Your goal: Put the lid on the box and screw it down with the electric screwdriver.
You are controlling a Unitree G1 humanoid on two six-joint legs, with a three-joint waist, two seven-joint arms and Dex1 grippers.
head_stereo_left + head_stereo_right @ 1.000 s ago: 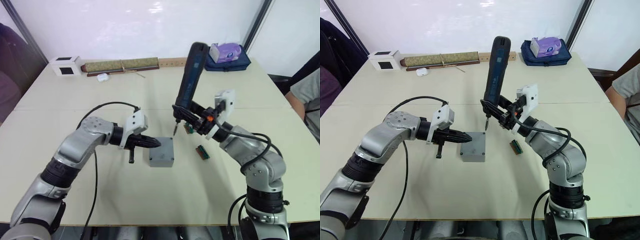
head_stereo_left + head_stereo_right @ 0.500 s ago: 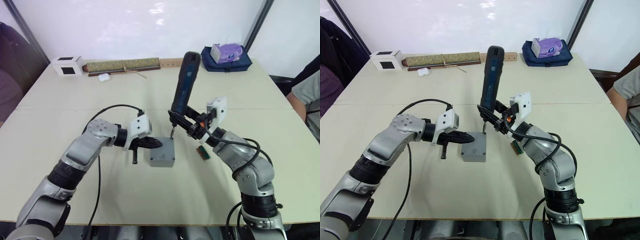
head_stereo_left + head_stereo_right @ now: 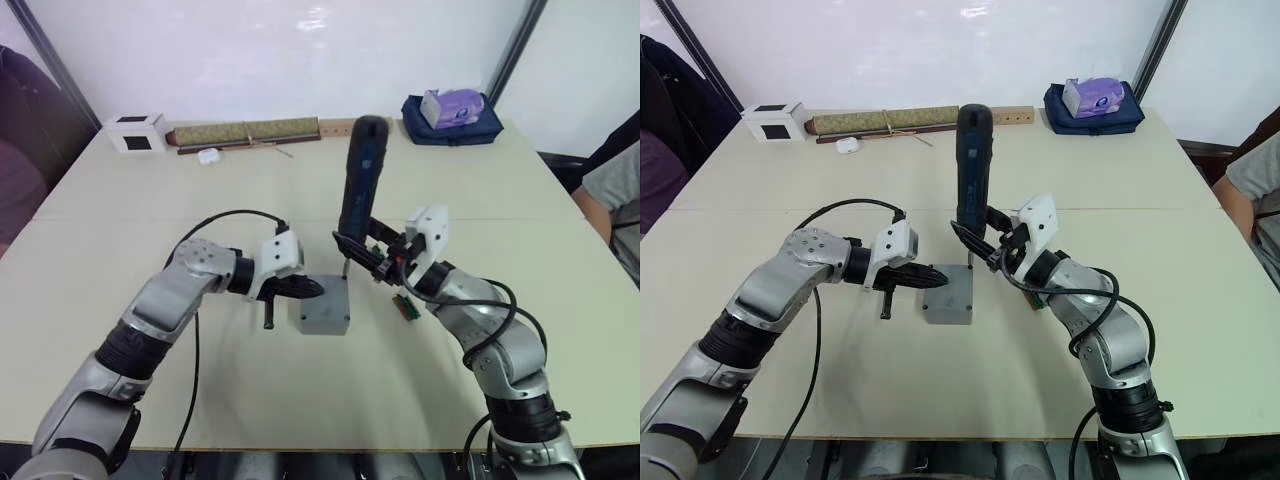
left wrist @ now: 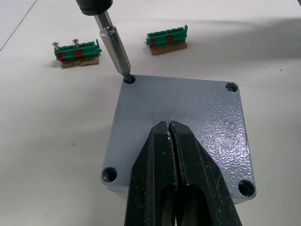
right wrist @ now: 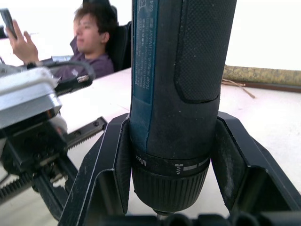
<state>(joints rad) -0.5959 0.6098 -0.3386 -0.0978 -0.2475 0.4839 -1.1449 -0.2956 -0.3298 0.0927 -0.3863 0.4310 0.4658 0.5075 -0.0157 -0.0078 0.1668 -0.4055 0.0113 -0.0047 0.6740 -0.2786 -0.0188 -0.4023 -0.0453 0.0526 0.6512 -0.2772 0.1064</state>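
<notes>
The grey box [image 3: 322, 322] stands mid-table with the flat grey lid [image 4: 188, 108] seated on top, a screw hole at each corner. My left gripper [image 4: 169, 124] is shut, its tips resting on the lid's top face. My right gripper [image 5: 171, 120] is shut on the electric screwdriver [image 3: 360, 180], a black stick with a blue label, held nearly upright. Its metal bit [image 4: 113, 44] stands in the lid's far corner hole on the side toward the right arm.
Two small green blocks lie just to the right of the box. At the table's far edge are a white cube [image 3: 133, 131], a rolled mat [image 3: 245, 131] and a blue bag [image 3: 452, 118]. A person [image 3: 615, 190] sits at the right.
The right arm has brought the screwdriver from a lean to nearly upright and lowered its bit into the lid's corner hole. The left gripper has stayed shut on the lid.
</notes>
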